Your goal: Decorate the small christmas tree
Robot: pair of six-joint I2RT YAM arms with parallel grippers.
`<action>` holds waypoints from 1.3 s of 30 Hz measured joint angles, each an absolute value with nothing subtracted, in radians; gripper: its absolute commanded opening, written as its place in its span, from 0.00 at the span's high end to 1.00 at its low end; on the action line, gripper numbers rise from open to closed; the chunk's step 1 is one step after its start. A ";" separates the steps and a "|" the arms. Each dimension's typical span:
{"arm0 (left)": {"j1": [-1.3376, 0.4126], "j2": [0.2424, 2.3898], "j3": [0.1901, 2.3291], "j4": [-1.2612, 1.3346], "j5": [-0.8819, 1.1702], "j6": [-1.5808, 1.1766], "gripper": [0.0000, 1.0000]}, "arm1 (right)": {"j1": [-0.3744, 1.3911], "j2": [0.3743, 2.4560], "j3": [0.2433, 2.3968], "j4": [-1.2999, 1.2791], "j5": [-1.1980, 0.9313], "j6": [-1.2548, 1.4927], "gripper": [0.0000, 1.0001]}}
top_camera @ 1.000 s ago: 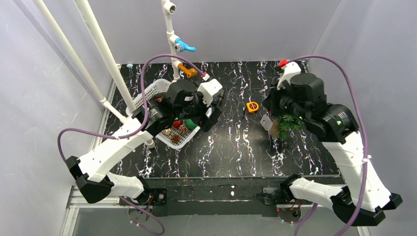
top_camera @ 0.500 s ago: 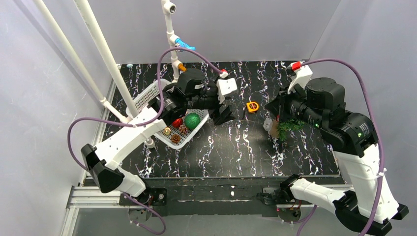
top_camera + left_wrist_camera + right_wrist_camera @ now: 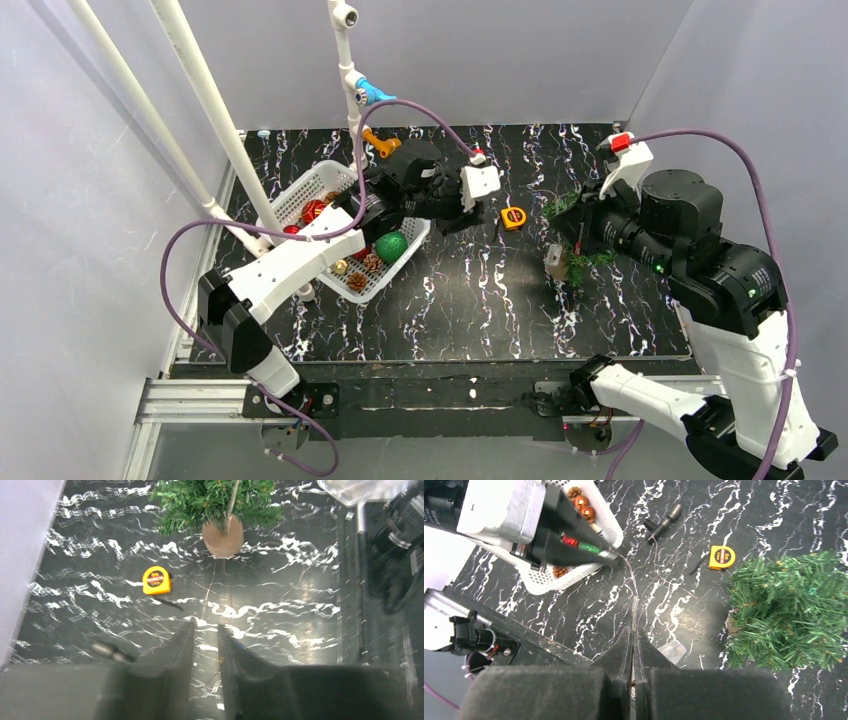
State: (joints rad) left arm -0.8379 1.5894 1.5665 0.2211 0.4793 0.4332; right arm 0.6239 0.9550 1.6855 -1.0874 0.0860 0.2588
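Black table with white wiggly lines is filling the bottom of a grey-walled booth. The small christmas tree is sitting on its right half, a little to the right of a yellow tape measure. From the top camera the tree is mostly hiding under the right arm, so only bits of green and the brown base are poking out. The right wrist camera is looking down on its bushy top. The left wrist camera is showing the round brown base under the needles. The right gripper is hanging just left of the tree, with its fingers pressed together on a thin thread. That thread is running off toward the tip of the left gripper. The thread is showing in both wrist cameras but is too fine to see from the top. The left gripper's fingers are standing a little apart, and the thread is passing through the gap without being pinched. From the top, this gripper is hovering between the tape measure and a white basket on the left side. The basket is holding a shiny green ball, a red ball and some pinecones. The right wrist camera is showing a small dark pipe piece and a clear plastic bit lying on the table.
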 measured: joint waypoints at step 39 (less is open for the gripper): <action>-0.986 2.048 2.084 0.213 0.277 -0.171 1.00 | 0.232 0.889 1.319 -1.157 0.625 0.260 0.99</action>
